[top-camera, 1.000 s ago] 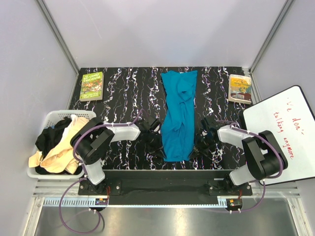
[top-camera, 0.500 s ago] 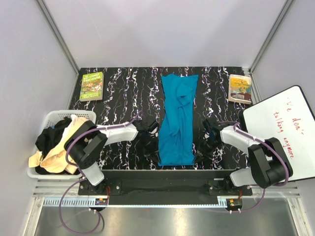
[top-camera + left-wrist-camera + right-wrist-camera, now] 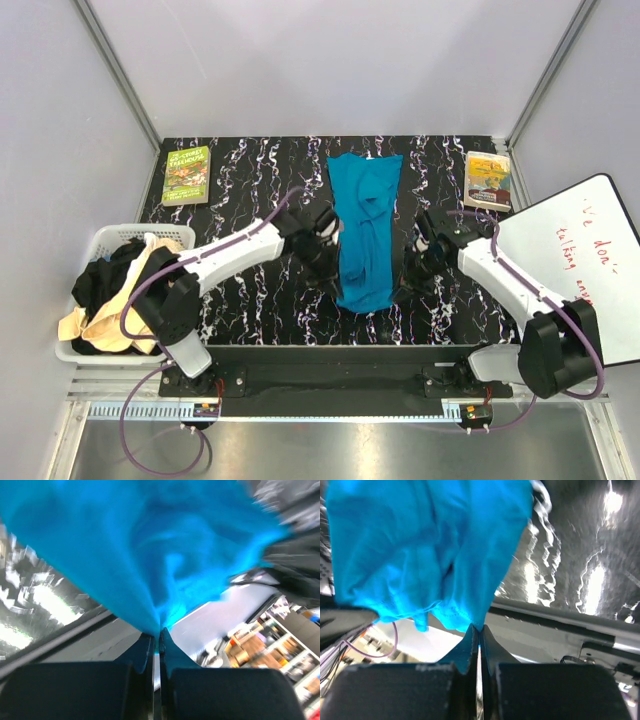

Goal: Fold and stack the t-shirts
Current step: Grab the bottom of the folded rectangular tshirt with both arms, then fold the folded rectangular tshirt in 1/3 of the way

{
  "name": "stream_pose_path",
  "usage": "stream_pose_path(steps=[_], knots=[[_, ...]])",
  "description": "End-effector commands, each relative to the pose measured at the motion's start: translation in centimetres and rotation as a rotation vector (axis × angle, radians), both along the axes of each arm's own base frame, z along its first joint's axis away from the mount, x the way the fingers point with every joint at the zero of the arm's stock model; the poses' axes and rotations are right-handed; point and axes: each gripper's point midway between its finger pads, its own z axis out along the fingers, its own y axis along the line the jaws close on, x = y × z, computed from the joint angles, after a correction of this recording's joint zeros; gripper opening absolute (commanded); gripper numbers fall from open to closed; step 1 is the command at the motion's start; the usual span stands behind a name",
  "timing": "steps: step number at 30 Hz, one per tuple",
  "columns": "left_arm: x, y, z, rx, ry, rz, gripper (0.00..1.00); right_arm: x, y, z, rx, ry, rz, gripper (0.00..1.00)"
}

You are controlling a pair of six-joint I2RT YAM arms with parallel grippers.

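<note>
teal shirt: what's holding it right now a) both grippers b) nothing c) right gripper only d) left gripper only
a: the left gripper and the right gripper are each shut on a pinch of the teal shirt, seen in both wrist views.

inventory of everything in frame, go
teal t-shirt: one, teal blue, table centre, running near to far, near end pinched at both sides
black shirt: one bundle, black, in the basket
cream shirts: count unclear, cream-beige, in the basket, spilling over its left rim
basket: one, white slatted, beside the table's left edge
green book: one, green cover, far left corner of the table
second book: one, yellow-beige cover, far right corner
whiteboard: one, white with red writing, right of the table
table: one, black with white marbling
left claw: one, black, shut on the teal t-shirt
right claw: one, black, shut on the teal t-shirt
</note>
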Motion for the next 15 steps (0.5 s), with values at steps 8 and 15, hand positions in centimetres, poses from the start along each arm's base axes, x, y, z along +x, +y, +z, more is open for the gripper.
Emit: stream_pose_path(steps=[8,15], knots=[[13.9,0.0,6.0,-0.044,-0.272,0.11,0.0,13.0,-1.5,5.5,-0.193,-0.325,0.013,0.0],[20.7,0.6,5.2,-0.076,-0.311,0.122,0.0,22.0,-2.4,5.9,-0.285,-0.453,0.002,0.0]])
